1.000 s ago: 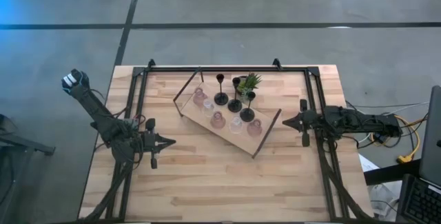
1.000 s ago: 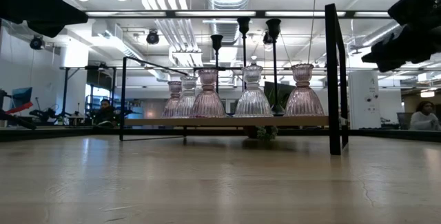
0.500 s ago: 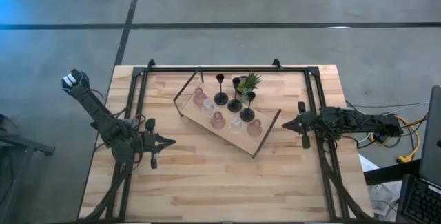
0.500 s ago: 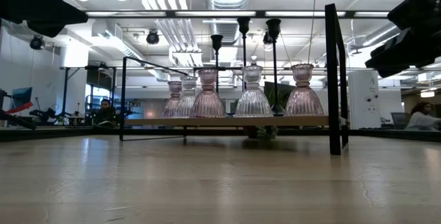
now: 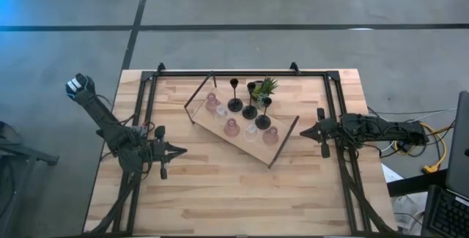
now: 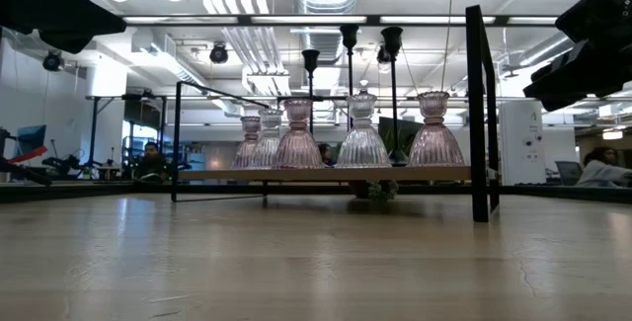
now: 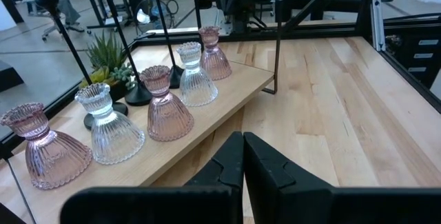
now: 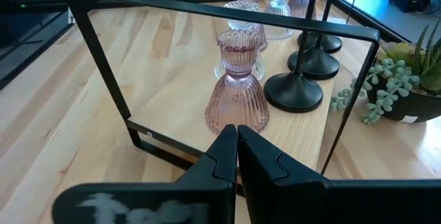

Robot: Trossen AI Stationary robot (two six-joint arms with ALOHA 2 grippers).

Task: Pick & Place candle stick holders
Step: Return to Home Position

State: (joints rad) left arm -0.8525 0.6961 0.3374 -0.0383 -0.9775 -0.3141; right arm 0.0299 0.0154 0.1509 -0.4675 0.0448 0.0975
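Step in hand: return of both arms to rest, judged all but finished. The left gripper (image 5: 174,151) is held over the left side of the table (image 5: 220,194) and the right gripper (image 5: 306,129) over its right side, each well apart from the load. Both sets of jaws are seen clenched on nothing. Any remaining travel is best kept level and outward, so that the dark metal frame (image 8: 227,14) is not brushed and the light glass is not toppled. Stock: five glass cups (image 7: 167,110), pink and clear, ribbed, bell-shaped with flared rims, are stood in a row along the wooden board (image 7: 238,86) at table centre. Three black holders (image 5: 249,110), with round flat bases and thin upright stems, are set just behind them. A small potted plant (image 5: 266,86) is placed at the far edge.
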